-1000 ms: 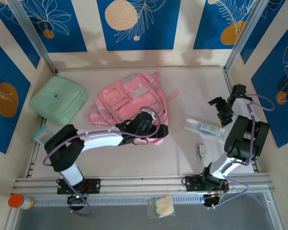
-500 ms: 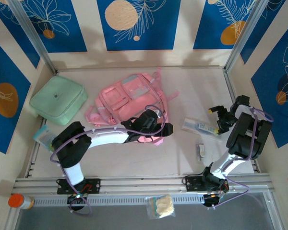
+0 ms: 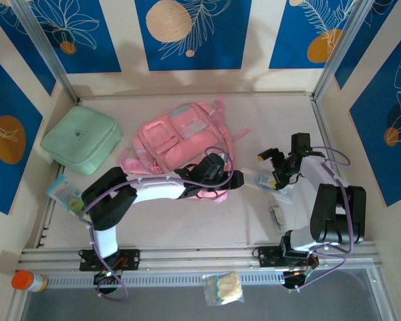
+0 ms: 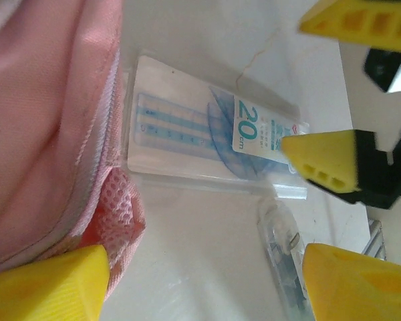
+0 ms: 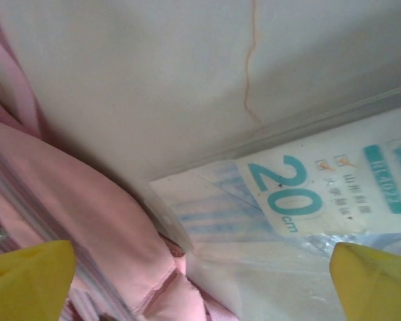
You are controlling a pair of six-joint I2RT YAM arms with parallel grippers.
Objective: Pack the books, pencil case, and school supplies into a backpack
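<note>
Pink backpack (image 3: 177,137) flat near the middle of the table (image 3: 187,224), toward the far edge, front pockets up, straps trailing right. Nothing of its inside on view, so contents impossible to tell. Mint green pouch (image 3: 80,139) toward the far left corner, likewise hiding any contents.

Clear 20 cm ruler pack (image 4: 207,127) flat on the table, one end against the backpack's near right edge, handy for a short carry into the bag. Small clear packet (image 4: 284,257) just beside it, closer to the near edge.

Left gripper (image 3: 230,179) low at that same backpack edge, fingers (image 4: 50,281) spread, holding nothing. Seemingly stationed to lift or steady the fabric.

Right gripper (image 3: 273,168) poised over the labelled end of the ruler pack, jaws wide apart, nothing pinched. Apparently lined up to straddle and grasp the pack. Contact with the plastic impossible to confirm.

Judged step: fetching the ruler pack for the backpack. Risk: thin slippery sleeve sliding under the fabric instead of rising.
</note>
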